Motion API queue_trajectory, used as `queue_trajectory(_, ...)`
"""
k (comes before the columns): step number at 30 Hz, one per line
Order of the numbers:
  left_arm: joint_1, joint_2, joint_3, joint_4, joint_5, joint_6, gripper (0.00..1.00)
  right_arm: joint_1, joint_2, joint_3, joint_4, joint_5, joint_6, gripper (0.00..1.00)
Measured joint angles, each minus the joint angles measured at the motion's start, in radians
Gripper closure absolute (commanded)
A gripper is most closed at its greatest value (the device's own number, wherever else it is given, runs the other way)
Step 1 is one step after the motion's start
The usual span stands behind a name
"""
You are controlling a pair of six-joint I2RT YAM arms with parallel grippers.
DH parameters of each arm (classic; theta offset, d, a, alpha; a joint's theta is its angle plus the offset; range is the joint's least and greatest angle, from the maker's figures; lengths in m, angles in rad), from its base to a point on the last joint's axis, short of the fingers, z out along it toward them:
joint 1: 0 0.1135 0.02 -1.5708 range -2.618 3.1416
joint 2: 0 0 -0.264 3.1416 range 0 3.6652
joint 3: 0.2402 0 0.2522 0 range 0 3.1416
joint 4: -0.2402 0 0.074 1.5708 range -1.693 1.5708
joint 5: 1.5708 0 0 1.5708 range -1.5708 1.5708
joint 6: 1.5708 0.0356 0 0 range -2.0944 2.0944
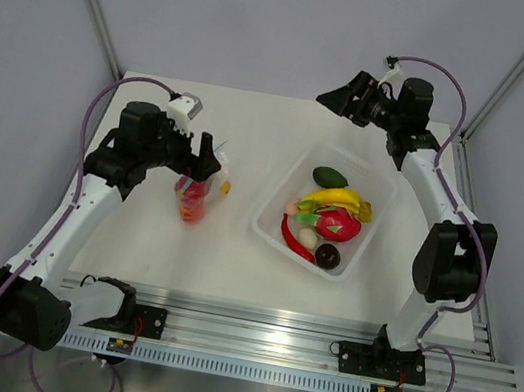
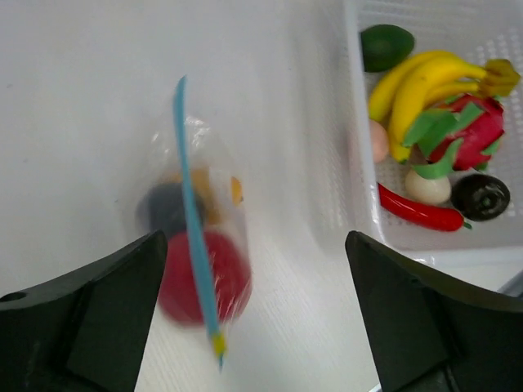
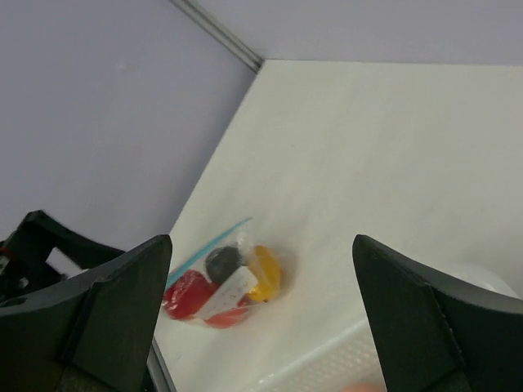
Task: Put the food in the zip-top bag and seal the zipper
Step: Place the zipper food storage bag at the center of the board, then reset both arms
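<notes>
Nearest, the ribbed aluminium rail [image 1: 300,327] carries my two bases at the edge of the matt white table [image 1: 222,250]. My left gripper [image 1: 209,160] hangs well above the small clear thin plastic pouch [image 1: 196,197], its black fingers [image 2: 90,314] spread wide and gripping nothing. The pouch lies left of centre, its narrow light blue zipper strip [image 2: 191,220] running up between those fingers. Inside sit a glossy red toy fruit [image 2: 204,282], a dark round one [image 2: 167,208] and a yellow-orange one [image 3: 265,273]. A white patch [image 3: 227,292] on the pouch is too blurred to read (whether the strip is pressed shut, I cannot tell). Right of it, apart, stands the white perforated rectangular plastic tray [image 1: 272,226] holding a green avocado [image 1: 329,177], yellow bananas [image 1: 338,199], a pink dragon fruit [image 1: 343,226], a red chilli [image 1: 293,237] and a dark brown fruit [image 1: 327,257]. Farthest off, my right gripper [image 1: 328,96] is raised over the table's far edge, jaws wide apart, empty.
</notes>
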Motion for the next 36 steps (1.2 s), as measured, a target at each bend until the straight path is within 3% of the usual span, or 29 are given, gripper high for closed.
queue_trajectory(5, -0.074, 0.005, 0.044, -0.089, 0.025, -0.018, 0.01, 0.014, -0.16, -0.158, -0.274, 0.254, -0.112, 0.01)
queue_trajectory(10, -0.073, -0.007, 0.145, -0.154, -0.051, -0.06, 0.01, 0.021, -0.269, -0.237, -0.506, 0.519, -0.177, 0.01)
queue_trajectory(15, -0.106, -0.037, 0.243, -0.235, -0.09, -0.088, 0.01, 0.02, -0.42, -0.346, -0.669, 0.819, -0.182, 0.01)
queue_trajectory(20, -0.166, -0.1, 0.231, -0.306, -0.146, -0.111, 0.01, 0.021, -0.52, -0.383, -0.818, 1.06, -0.143, 0.0)
queue_trajectory(27, -0.171, -0.204, 0.171, -0.354, -0.187, -0.138, 0.01, 0.021, -0.56, -0.489, -0.917, 1.188, -0.111, 0.01)
queue_trajectory(36, -0.172, -0.211, 0.17, -0.354, -0.195, -0.15, 0.01, 0.021, -0.644, -0.57, -0.942, 1.198, -0.079, 0.01)
